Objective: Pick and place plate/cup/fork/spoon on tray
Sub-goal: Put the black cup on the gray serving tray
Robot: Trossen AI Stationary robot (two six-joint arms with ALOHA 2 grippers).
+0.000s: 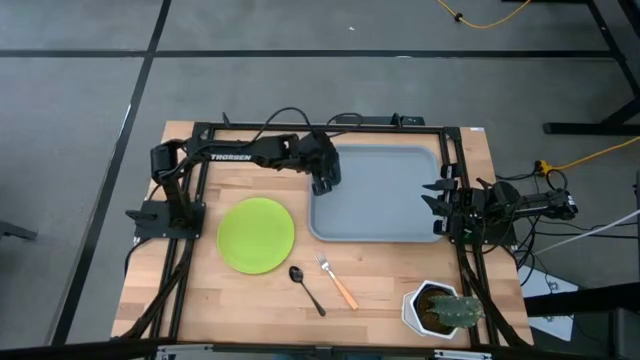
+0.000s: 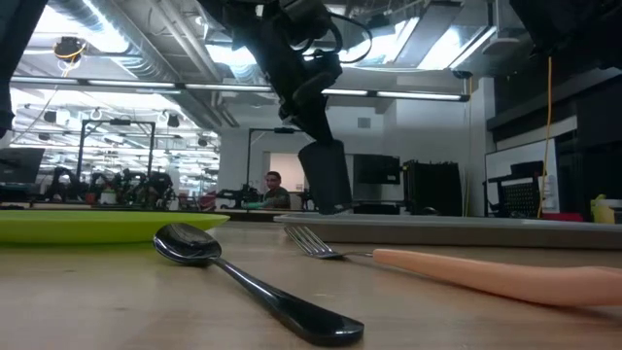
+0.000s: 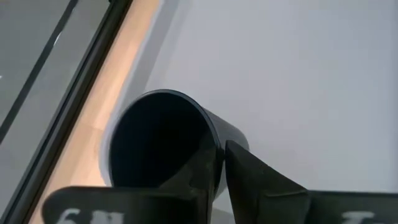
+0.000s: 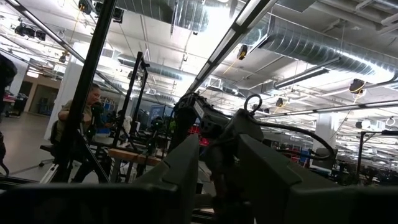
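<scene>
My left gripper is shut on the small dark cup over the left part of the grey-blue tray. Whether the cup's base touches the tray floor, I cannot tell. The lime-green plate lies flat on the table left of the tray. The dark spoon and the orange-handled fork lie side by side near the table's front edge. My right gripper waits open at the tray's right edge, holding nothing. My left gripper has the cup by its wall at the rim, with one finger inside the cup and the other finger outside. The fingers come slanting down from the table's left side. The cup stays nearly upright, its mouth up.
A white hexagonal pot with a cactus stands at the near right corner. A dark frame runs round the table's edges. Most of the tray floor right of the cup is bare.
</scene>
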